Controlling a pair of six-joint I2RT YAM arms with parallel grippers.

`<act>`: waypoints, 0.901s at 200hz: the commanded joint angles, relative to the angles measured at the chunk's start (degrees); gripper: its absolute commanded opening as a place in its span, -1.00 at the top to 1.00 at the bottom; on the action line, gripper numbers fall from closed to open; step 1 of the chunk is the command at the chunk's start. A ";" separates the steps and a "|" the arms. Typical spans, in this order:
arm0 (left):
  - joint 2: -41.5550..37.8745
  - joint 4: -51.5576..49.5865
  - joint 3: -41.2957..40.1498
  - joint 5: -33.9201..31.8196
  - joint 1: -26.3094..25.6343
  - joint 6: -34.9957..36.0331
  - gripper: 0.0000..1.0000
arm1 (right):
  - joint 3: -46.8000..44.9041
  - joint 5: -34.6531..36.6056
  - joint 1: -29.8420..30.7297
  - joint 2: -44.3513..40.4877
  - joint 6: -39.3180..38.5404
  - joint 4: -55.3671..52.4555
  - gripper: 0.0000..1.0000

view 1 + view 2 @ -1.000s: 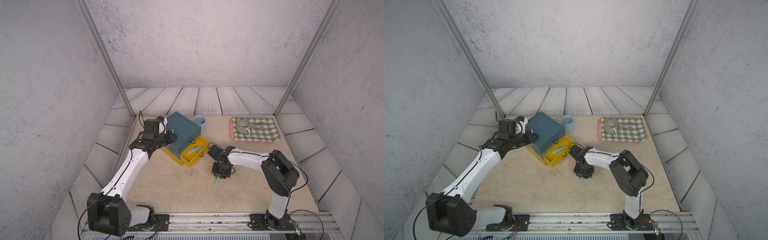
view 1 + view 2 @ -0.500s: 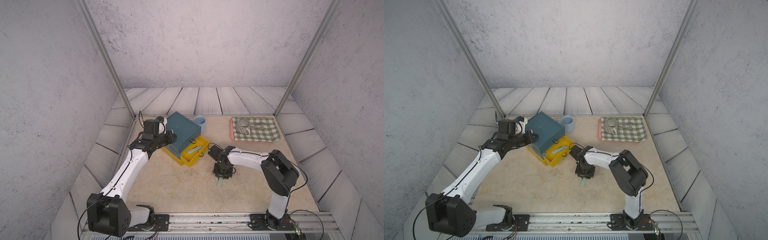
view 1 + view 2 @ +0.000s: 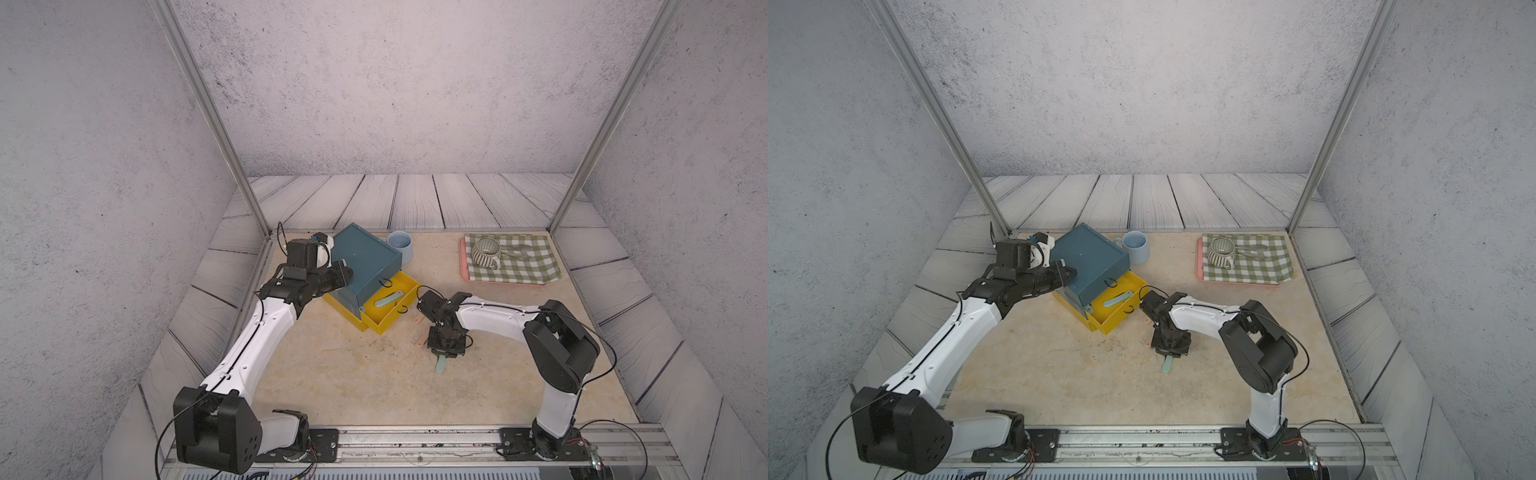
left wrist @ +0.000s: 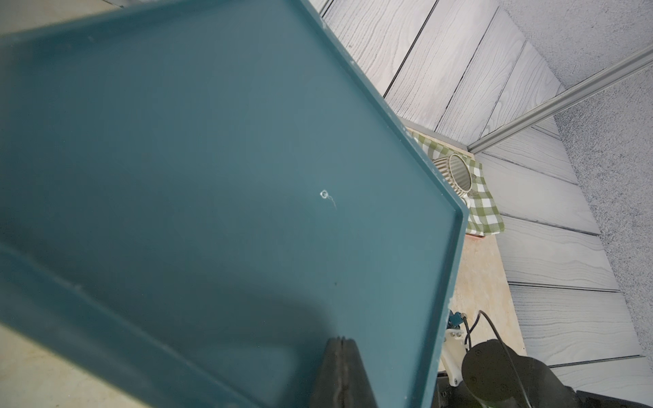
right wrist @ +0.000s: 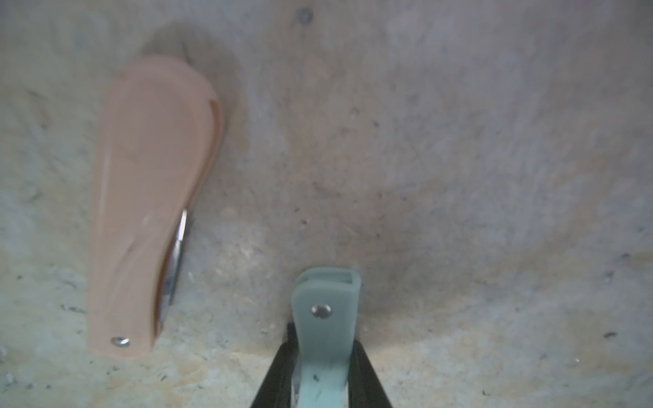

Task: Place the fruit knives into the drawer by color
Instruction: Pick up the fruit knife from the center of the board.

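In both top views, the right jaws grip one mint knife (image 3: pixel 440 365) low over the bench (image 3: pixel 332 374), near the chest (image 3: pixel 365 257). Its yellow drawer (image 3: pixel 386 324) stands open with one more mint knife (image 3: pixel 388 299) inside. Two pink knives, one (image 3: pixel 420 341) nearer and one (image 3: pixel 417 319) farther, peek out beside the right arm. No olive knife is in sight. One blue cup (image 3: pixel 401 245), one striped mug (image 3: pixel 484 251) and one checked cloth (image 3: pixel 523 266) sit behind.

In the left wrist view, the left jaws are shut and empty against the chest's teal top (image 4: pixel 212 176). If that brace slips, the chest could shift and carry the drawer off line.

In the right wrist view, the jaws pinch the mint knife (image 5: pixel 327 300) with its riveted end jutting free. Such a slim hold may let it swivel or drop during the carry. One pink knife (image 5: pixel 152 197) lies just beside, and a careless sweep could knock it away.
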 commanded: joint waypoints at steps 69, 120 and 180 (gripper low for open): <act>0.62 -5.86 -0.99 -2.08 0.54 0.76 1.00 | 4.94 1.23 -1.31 -8.70 -5.39 0.13 0.53; 1.14 -6.13 -0.82 -2.19 0.54 0.86 1.00 | 14.57 -1.99 -1.26 -10.86 -8.50 -0.71 0.53; 1.94 -5.72 -0.92 -1.82 0.54 0.67 1.00 | 23.81 -4.41 -1.38 -9.36 -10.63 0.70 0.50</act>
